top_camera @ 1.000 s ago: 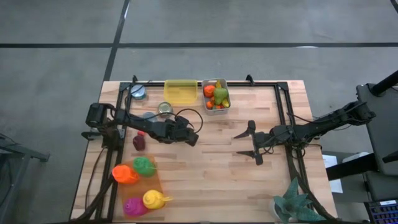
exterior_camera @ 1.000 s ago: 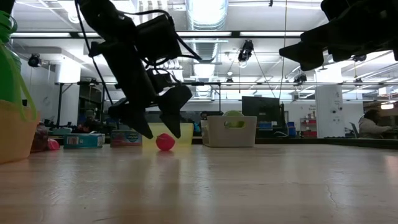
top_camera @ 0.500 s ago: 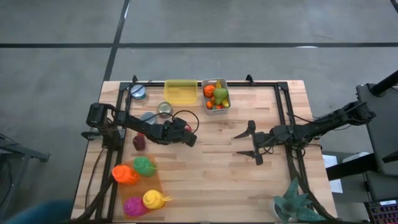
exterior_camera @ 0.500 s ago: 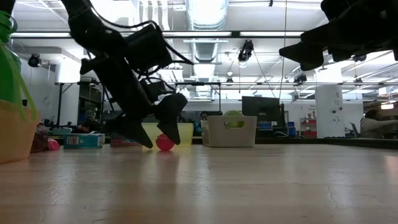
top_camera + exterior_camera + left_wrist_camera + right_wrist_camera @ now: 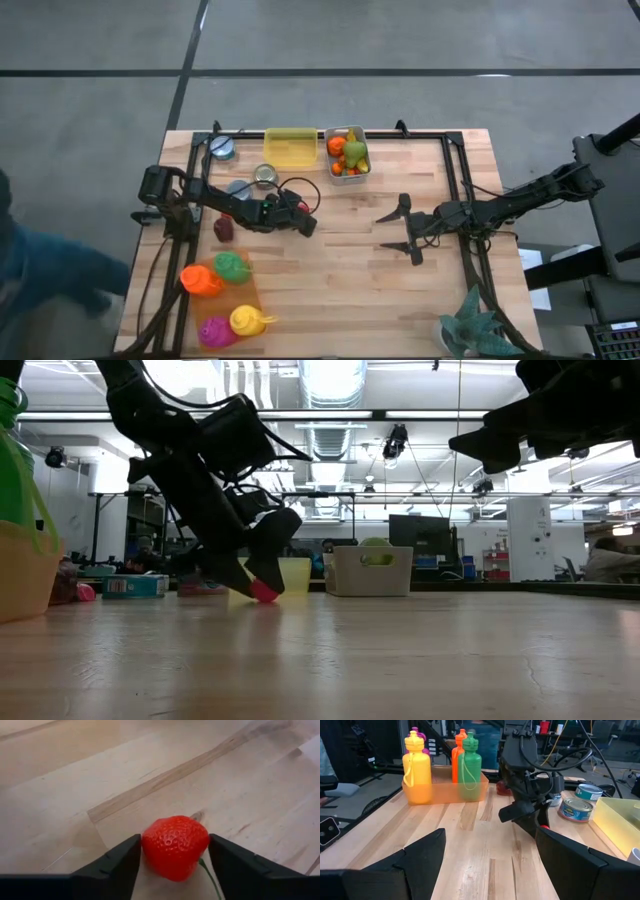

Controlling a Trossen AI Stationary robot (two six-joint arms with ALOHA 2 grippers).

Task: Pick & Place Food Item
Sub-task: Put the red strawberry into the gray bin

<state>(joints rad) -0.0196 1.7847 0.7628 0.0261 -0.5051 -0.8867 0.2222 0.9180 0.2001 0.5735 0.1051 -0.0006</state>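
Red strawberry (image 5: 175,847) sits between the left claw's (image 5: 172,862) fingers.

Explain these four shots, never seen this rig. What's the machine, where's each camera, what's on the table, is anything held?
Two dark robot arms work at a wooden table. The high view looks straight down, the low view looks level across the tabletop, and each wrist view looks forward past that arm's own fingers.

The left tool is down at the table with its fingers on either side of a red strawberry. They sit close against it, but the berry rests on the wood, so I can't tell if the grip is closed. The right tool hangs open over bare table, holding nothing.

On the table: a yellow tray, a bin of fruit, three cans and four coloured bottles in an orange holder.
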